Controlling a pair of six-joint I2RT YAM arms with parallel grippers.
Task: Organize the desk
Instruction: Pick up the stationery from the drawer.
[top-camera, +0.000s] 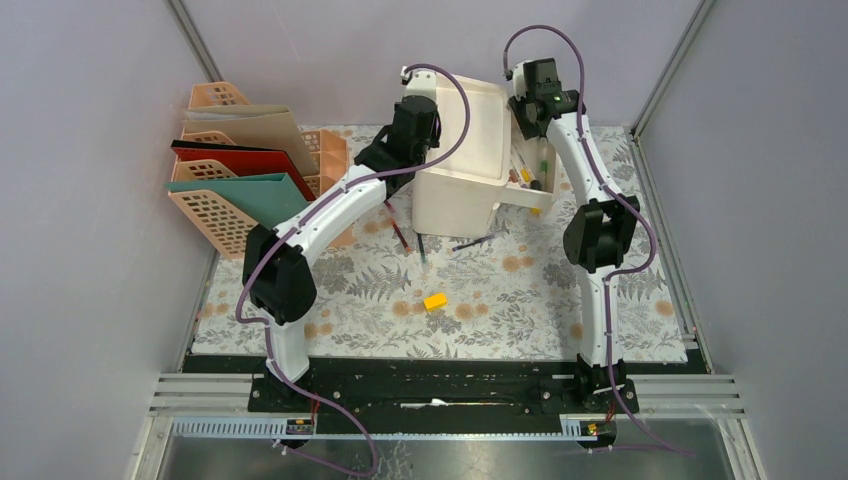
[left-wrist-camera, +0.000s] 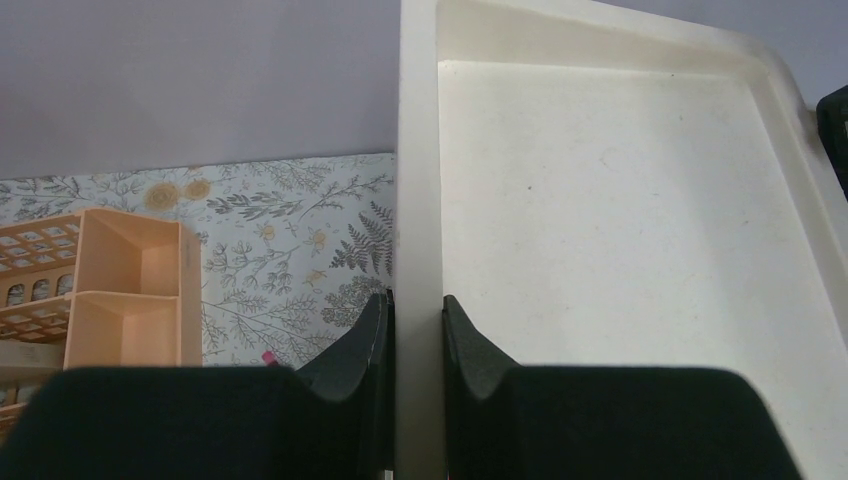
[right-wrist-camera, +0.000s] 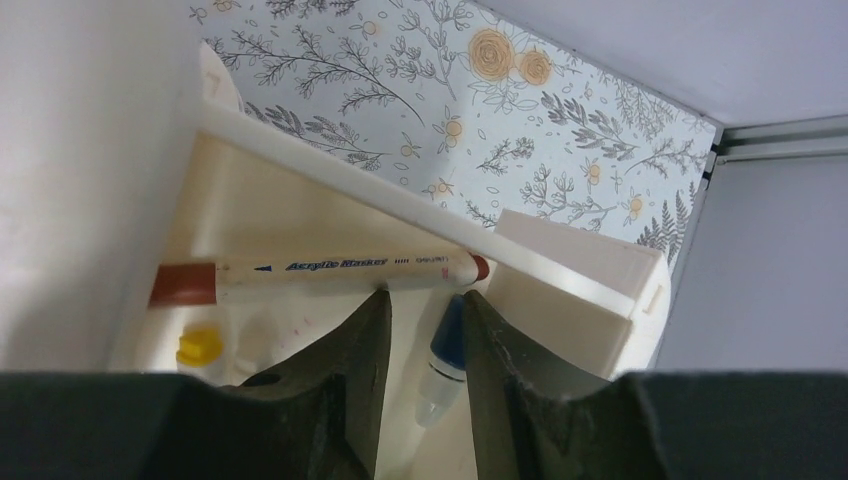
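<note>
Organizer rim (left-wrist-camera: 418, 200) between left jaws, marker (right-wrist-camera: 330, 267) across right jaws (wall (left-wrist-camera: 200, 70) close)

Lab enclosure: grey panels (top-camera: 90, 200), aluminium rails (top-camera: 200, 392).

On your desk (top-camera: 620, 310): file rack (top-camera: 215, 215) rear left, folders (top-camera: 250, 160) standing in it; storage box (top-camera: 470, 150) rear centre, markers (right-wrist-camera: 320, 268) in its right-hand side tray (top-camera: 530, 203); loose pens (top-camera: 400, 228) just before the box (lying flat); small block (top-camera: 435, 301) further forward, centre.
</note>
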